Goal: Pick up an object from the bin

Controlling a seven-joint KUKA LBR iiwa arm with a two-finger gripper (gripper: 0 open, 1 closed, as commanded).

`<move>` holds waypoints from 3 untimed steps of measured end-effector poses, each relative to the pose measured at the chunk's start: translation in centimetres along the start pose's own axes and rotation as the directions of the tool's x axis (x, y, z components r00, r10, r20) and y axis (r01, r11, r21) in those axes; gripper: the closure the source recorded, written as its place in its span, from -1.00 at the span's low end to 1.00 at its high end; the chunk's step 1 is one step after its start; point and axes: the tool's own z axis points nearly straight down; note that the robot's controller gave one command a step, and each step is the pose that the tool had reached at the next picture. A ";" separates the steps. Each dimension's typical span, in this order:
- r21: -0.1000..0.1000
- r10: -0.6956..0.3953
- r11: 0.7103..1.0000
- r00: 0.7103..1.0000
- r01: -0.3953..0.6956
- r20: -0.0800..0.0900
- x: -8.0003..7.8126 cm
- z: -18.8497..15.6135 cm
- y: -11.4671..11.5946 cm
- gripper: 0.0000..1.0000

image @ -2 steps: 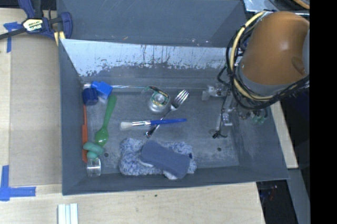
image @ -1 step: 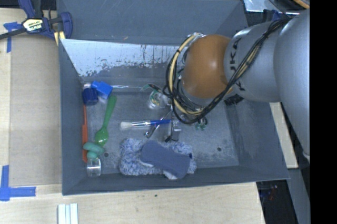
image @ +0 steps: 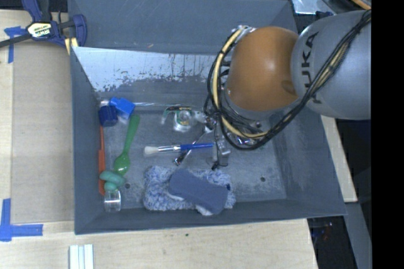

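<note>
The thing nearest my claw [image: 218, 157] was a slim brush [image: 178, 148] with a blue plastic handle and a white tuft of bristles. It lay flat across the middle of the bin floor, tuft toward the left. The claw stood at the handle's right end, just beside or touching it; I could not tell which, nor whether the claw was spread or pressed together. Just behind the brush lay a small clear, shiny piece [image: 182, 119]. In front of it sat a fuzzy blue-and-white cloth [image: 158, 195], crumpled, with a smooth slate-blue pad [image: 197, 192] on top. Along the left wall I saw a green plastic spoon [image: 128, 141], a thin orange stick [image: 101, 154], a blue block [image: 115, 111], a teal lump [image: 112, 180] and 1 clear cup [image: 112, 200]. The grey metal bin [image: 278, 160] had a speckled floor. On the grey arm [image: 334, 72], beside its glossy orange cover [image: 262, 69], I read the letters "UKA".
</note>
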 end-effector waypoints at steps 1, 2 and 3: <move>-0.003 0.227 0.974 0.974 -0.228 -0.019 -1.3 8.7 -1.4 -1.00; 0.000 -0.075 0.997 0.997 0.075 0.001 -0.9 8.5 -2.6 -1.00; -0.003 0.199 0.980 0.980 -0.199 -0.006 -1.4 8.4 -1.7 1.00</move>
